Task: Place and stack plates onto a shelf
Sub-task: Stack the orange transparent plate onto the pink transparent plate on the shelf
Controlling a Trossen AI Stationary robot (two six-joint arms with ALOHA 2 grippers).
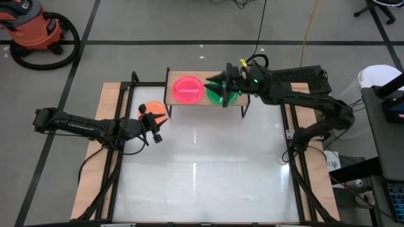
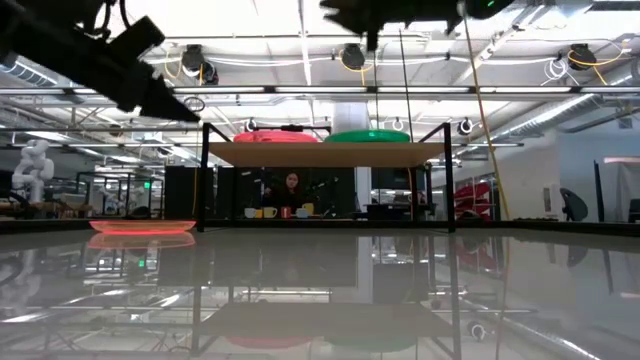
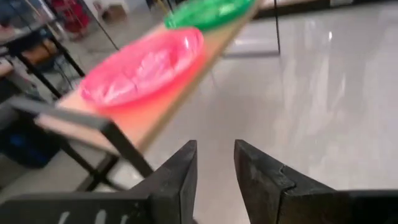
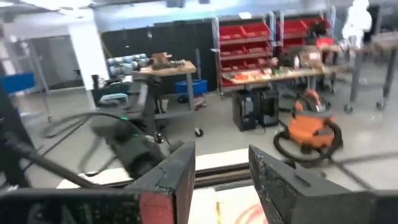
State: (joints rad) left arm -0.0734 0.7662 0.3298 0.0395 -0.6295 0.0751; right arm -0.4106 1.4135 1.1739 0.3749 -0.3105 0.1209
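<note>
Nearest me, my left gripper (image 1: 156, 134) hung with jaws parted and empty, just beside the orange plate (image 1: 153, 110) lying on the table. Beyond, on the shelf (image 1: 172, 81), sat 1 pink plate (image 1: 187, 89) and 1 green plate (image 1: 221, 94); my right gripper (image 1: 222, 87) hovered over the green, jaws released. I judged the orange needed fetching next.

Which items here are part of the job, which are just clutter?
Job: shelf; pink plate and green plate on it; orange plate on the table beside the shelf.
Clutter: shop vac on the floor; red bins in the room behind.
</note>
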